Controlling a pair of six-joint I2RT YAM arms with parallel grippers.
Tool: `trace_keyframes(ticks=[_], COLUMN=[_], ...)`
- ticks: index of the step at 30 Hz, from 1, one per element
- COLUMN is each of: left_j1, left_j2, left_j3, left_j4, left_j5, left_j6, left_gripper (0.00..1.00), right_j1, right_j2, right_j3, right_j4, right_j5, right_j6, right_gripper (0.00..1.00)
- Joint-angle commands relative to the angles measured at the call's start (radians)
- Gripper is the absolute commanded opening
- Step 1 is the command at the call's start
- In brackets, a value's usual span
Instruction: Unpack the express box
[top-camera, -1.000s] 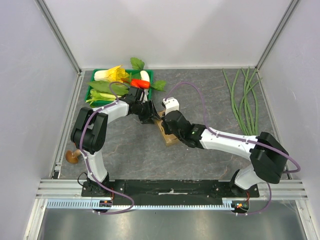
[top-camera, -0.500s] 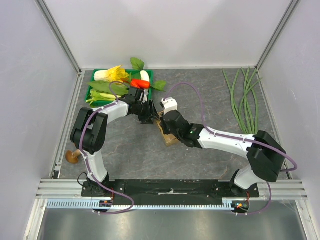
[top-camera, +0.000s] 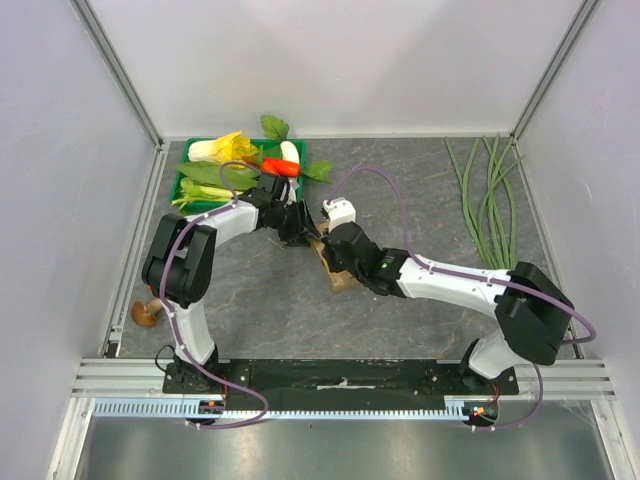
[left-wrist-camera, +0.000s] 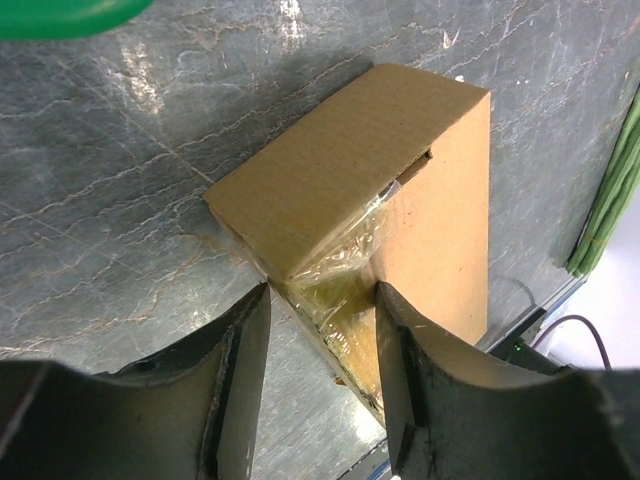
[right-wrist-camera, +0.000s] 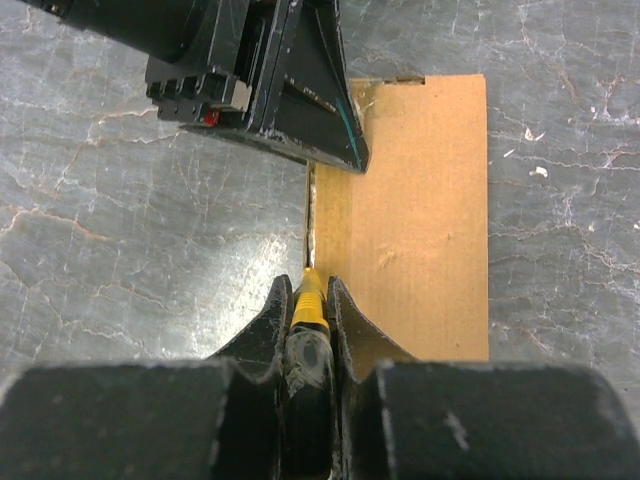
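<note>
The express box (top-camera: 341, 280) is a plain brown carton lying mid-table between both arms. In the left wrist view its taped end (left-wrist-camera: 345, 285) sits between the jaws of my left gripper (left-wrist-camera: 322, 300), whose fingers press the box (left-wrist-camera: 370, 170) from both sides. My left gripper (top-camera: 300, 228) reaches it from the tray side. My right gripper (right-wrist-camera: 310, 283) is shut on a yellow-and-black knife (right-wrist-camera: 309, 312), whose tip lies in the taped seam along the box's left edge (right-wrist-camera: 420, 220). The left gripper's black finger (right-wrist-camera: 300, 110) rests on the box's far end. My right gripper (top-camera: 335, 253) hovers over the box.
A green tray (top-camera: 183, 187) with vegetables stands at the back left, its corner (left-wrist-camera: 60, 12) close to the box. Long green beans (top-camera: 490, 200) lie at the right. A brown mushroom (top-camera: 146, 313) sits near the left wall by the left arm's base.
My right arm has crept slightly left along the box with the knife. The left jaws have narrowed a little on the box end. The box has not moved.
</note>
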Motion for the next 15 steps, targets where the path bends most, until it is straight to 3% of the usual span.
trace_keyframes(ticks=[1, 15], left_j1=[-0.006, -0.006], left_j2=[0.090, 0.101], left_j3=[-0.028, -0.025], left_j4=[-0.121, -0.118], left_j5=[-0.161, -0.167], left_j6=[0.094, 0.100], left_gripper=[0.50, 0.50], right_j1=[-0.002, 0.009], right_j2=[-0.074, -0.119], right_j3=[-0.030, -0.054], right_j4=[-0.089, -0.197], right_j5=[-0.033, -0.087], right_j6=[-0.009, 0.017], right_gripper=[0.00, 0.00])
